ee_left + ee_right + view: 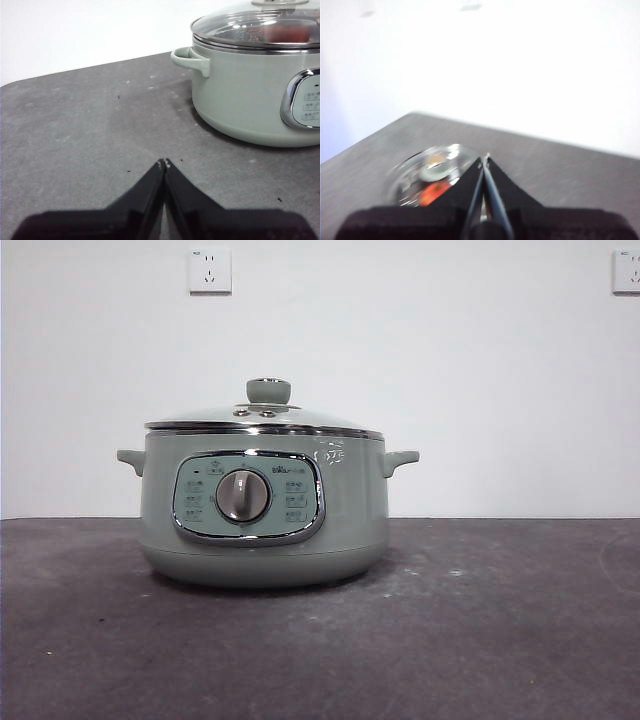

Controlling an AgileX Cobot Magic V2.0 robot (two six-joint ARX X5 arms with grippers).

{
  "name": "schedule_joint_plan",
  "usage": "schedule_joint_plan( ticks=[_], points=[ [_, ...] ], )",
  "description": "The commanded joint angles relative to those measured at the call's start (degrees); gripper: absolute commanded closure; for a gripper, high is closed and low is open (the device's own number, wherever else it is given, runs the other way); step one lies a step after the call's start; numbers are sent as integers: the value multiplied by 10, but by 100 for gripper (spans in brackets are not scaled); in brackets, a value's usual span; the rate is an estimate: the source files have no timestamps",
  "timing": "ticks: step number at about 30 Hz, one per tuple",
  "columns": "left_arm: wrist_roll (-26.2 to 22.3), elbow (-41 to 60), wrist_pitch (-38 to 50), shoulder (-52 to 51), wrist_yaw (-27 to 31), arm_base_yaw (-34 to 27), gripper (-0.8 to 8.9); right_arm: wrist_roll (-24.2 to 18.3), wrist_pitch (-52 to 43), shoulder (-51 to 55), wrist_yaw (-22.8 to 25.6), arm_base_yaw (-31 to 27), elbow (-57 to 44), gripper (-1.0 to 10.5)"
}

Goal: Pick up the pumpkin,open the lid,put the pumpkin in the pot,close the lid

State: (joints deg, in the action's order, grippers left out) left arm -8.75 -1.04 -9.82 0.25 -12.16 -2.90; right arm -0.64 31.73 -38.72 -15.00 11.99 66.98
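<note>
Centrally in the front view stands the pot (262, 510) on the dark table (480, 640), the lid (265, 420) seated on its rim, knob up; no arm shows there. Through the glass, at the upper right of the left wrist view, the pumpkin (285, 33) appears as a reddish blur inside; the left gripper (164, 162) is clenched on nothing, low over bare table, well apart from the pot. Blurred, the right gripper (485, 158) is likewise pressed together and empty, above the lid, with an orange patch (434, 192) under the glass.
</note>
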Motion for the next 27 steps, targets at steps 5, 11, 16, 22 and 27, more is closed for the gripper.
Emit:
schedule_joint_plan(
  ticks=[5,11,16,22,27],
  points=[
    [5,9,1,-1,1,-2,817,1,-207,146,3,-72,-274,946],
    [5,9,1,-1,0,-2,817,2,-250,249,4,-90,-429,946],
    [5,9,1,-1,0,-2,817,2,-264,318,11,-90,-535,946],
    [5,9,1,-1,0,-2,817,26,-259,373,19,-90,-619,946],
    [5,9,1,-1,0,-2,817,34,-245,387,19,-90,-648,946]
  ],
)
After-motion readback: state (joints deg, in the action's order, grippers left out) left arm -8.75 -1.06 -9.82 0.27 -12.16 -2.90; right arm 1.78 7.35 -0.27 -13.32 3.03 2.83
